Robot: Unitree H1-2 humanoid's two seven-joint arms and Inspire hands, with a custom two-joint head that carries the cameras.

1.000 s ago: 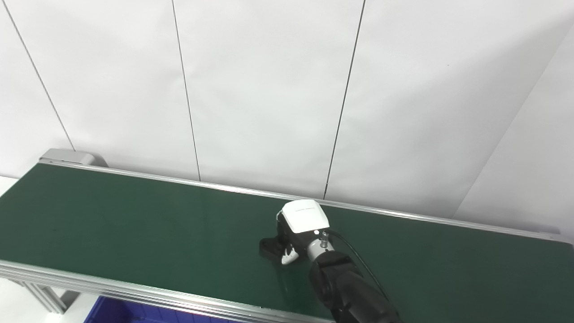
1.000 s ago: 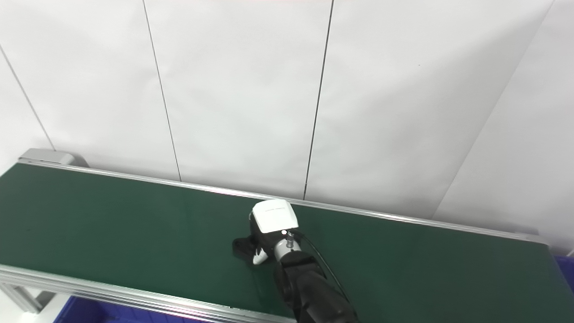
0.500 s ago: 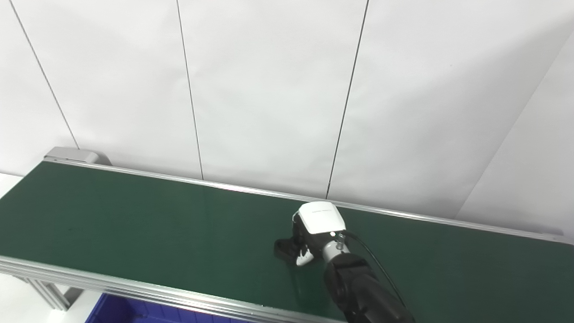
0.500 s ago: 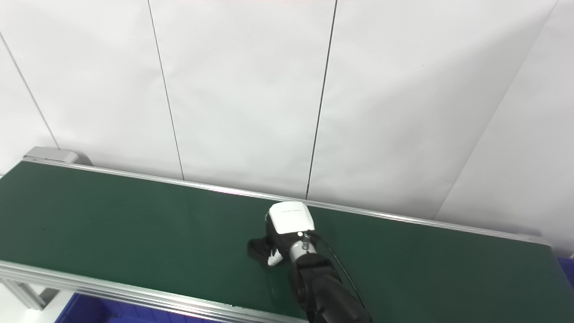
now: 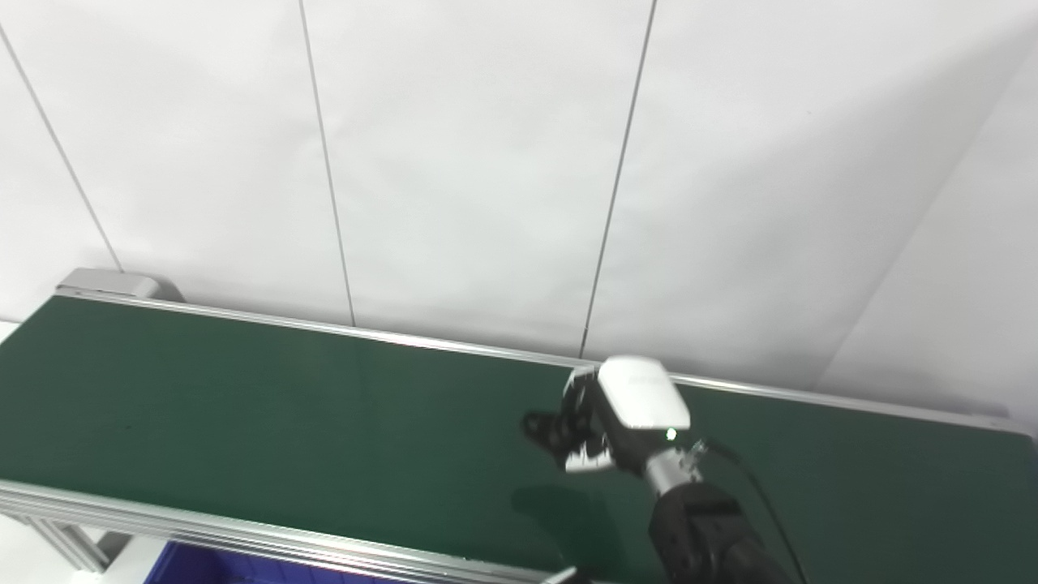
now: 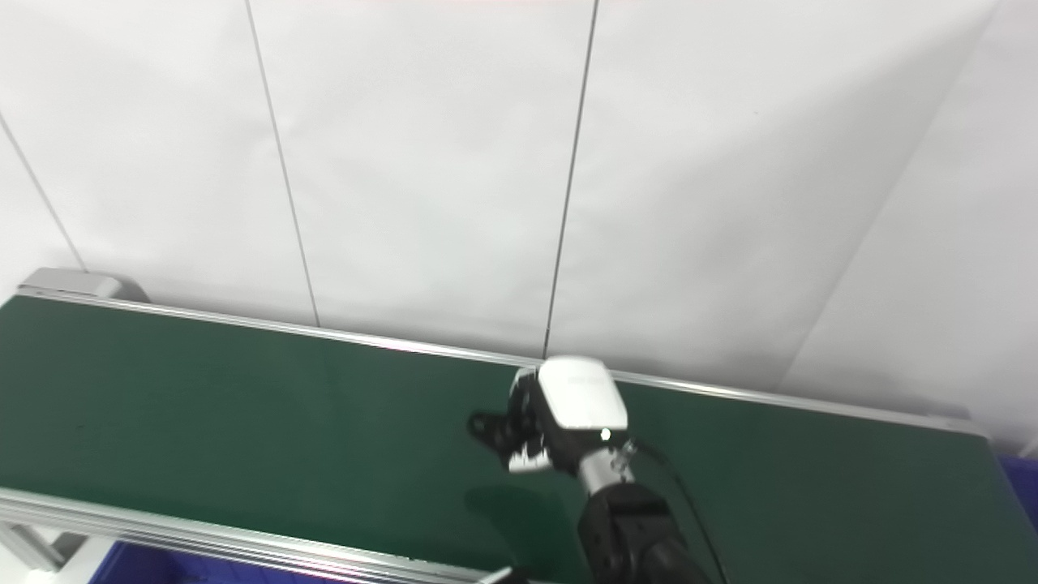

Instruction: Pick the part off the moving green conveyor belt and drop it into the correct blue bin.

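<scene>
Where the dark fingers (image 5: 577,422) curl in, one small black part (image 5: 542,427) juts out to the left of the right hand (image 5: 616,422), which is clamped on it and holds it clear of the belt, with a soft shadow lying on the surface below. The part's shape is hard to make out: it is dark against dark fingers, blurred, and mostly covered by the grip, so only a stubby end shows. One hand is in full sight, with a white plate on its back, a white tip under the thumb side and a small green light near the wrist; its black forearm (image 5: 705,535) rises from the bottom edge on the right and is cut off there, a thin black cable (image 6: 689,503) looping beside it. Only a tip of the left hand can be seen, at the bottom edge in both views. One long dark green conveyor belt (image 5: 243,405) runs across the scene, edged by two silver aluminium rails (image 5: 203,531), one near and one far; its right end is partly in view. One blue plastic bin (image 5: 195,564) shows as a sliver under the near rail at lower left, and a scrap of blue at the far right edge (image 6: 1023,478) is too small to identify. Behind stand white wall panels (image 5: 486,162) divided by thin dark seams.
</scene>
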